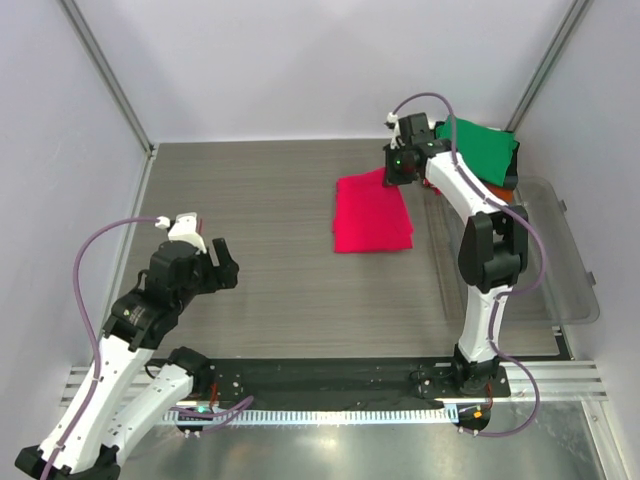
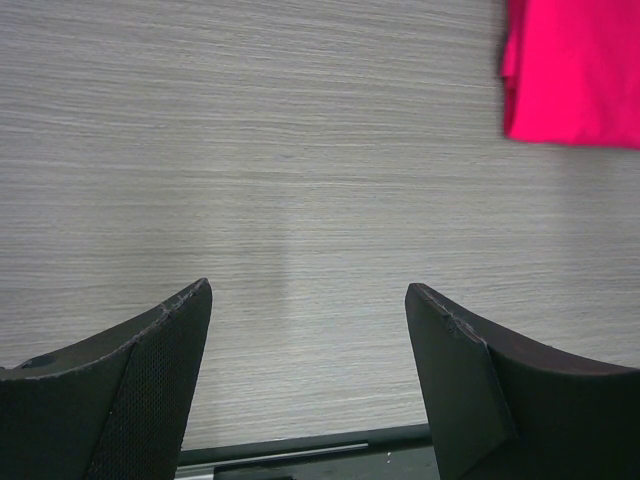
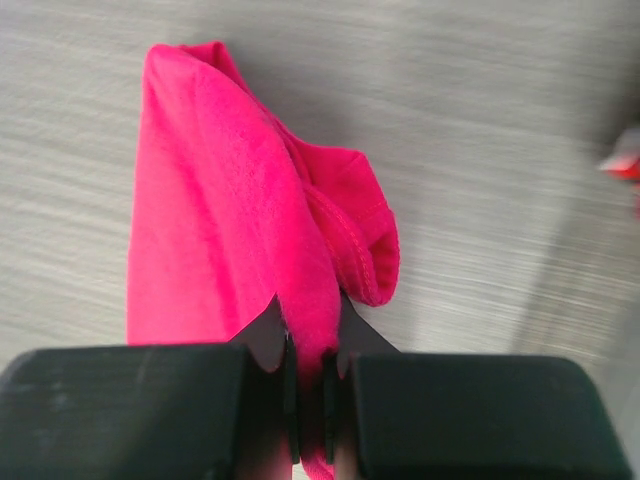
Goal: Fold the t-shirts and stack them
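we have the plain crimson-pink soft cloth t-shirt [image 1: 372,212] lying folded into a rough rectangle on the grey wood-grain table [image 1: 260,200], right of centre and toward the far side. our right gripper [image 3: 308,335] has its jaws pressed together on a fold at the shirt's far edge. the cloth is bunched between them and rises off the table in a soft ridge. our left gripper [image 2: 308,300] hangs over bare table well to the left, its jaws spread wide and holding nothing.

a folded green t-shirt [image 1: 480,148] sits in the far right corner, near the far end of the clear plastic bin [image 1: 575,270].

we judge the pink shirt to be light, limp and not at all fragile. it will not keep its shape. lifted by one pinch it will likely droop, and the folded layers may slide apart. the knit looks grippy rather than slippery, so a firm pinch should hold. we think the best hold goes through all the layers at an edge, close to a corner. a second pinch at the neighbouring corner would help the fold travel flat to the stack.
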